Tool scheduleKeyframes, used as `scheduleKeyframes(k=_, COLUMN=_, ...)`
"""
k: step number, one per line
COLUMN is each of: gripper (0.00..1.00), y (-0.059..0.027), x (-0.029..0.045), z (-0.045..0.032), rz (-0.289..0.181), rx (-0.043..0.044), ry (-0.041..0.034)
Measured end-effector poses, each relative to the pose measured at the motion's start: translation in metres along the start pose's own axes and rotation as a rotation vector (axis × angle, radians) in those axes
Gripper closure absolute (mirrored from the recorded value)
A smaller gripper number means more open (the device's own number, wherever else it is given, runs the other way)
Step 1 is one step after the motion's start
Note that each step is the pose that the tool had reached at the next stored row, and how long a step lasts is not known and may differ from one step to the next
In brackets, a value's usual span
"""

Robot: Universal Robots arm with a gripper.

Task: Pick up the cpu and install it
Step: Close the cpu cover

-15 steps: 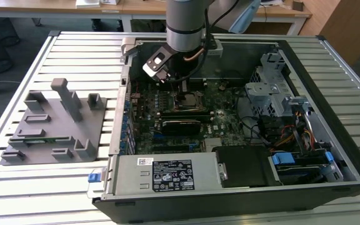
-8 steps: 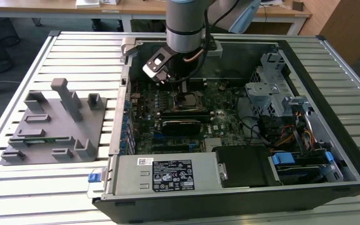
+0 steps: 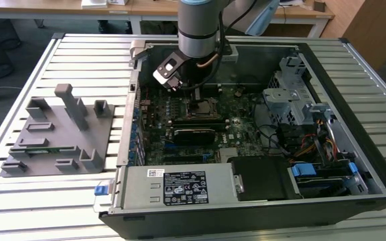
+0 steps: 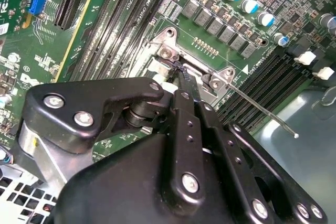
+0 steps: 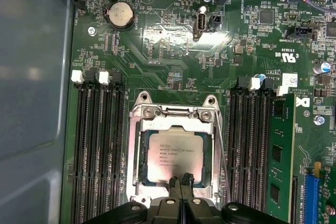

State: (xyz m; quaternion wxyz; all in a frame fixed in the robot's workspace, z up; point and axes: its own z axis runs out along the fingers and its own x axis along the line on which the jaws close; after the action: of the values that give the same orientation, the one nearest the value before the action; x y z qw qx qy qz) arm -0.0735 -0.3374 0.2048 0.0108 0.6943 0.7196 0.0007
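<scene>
First wrist view: small square silvery cpu [image 5: 175, 156] lies flat inside the square metal socket frame [image 5: 137, 153], black gripper [image 5: 181, 183] clenched together over 1 cpu edge.

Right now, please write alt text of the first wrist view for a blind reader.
The cpu, silvery top up, lies flat inside the metal socket frame on the green motherboard, with the gripper close over one of its edges. Black memory slots run along two sides of the socket; one green memory stick sits in a slot.
</scene>
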Motion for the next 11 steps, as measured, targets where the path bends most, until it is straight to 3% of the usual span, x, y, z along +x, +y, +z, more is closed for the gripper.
scheduleKeyframes(k=11, gripper=0.89, y=-0.0004, x=0.0001, z=0.0035, rz=0.0, rx=0.0, ry=0.0)
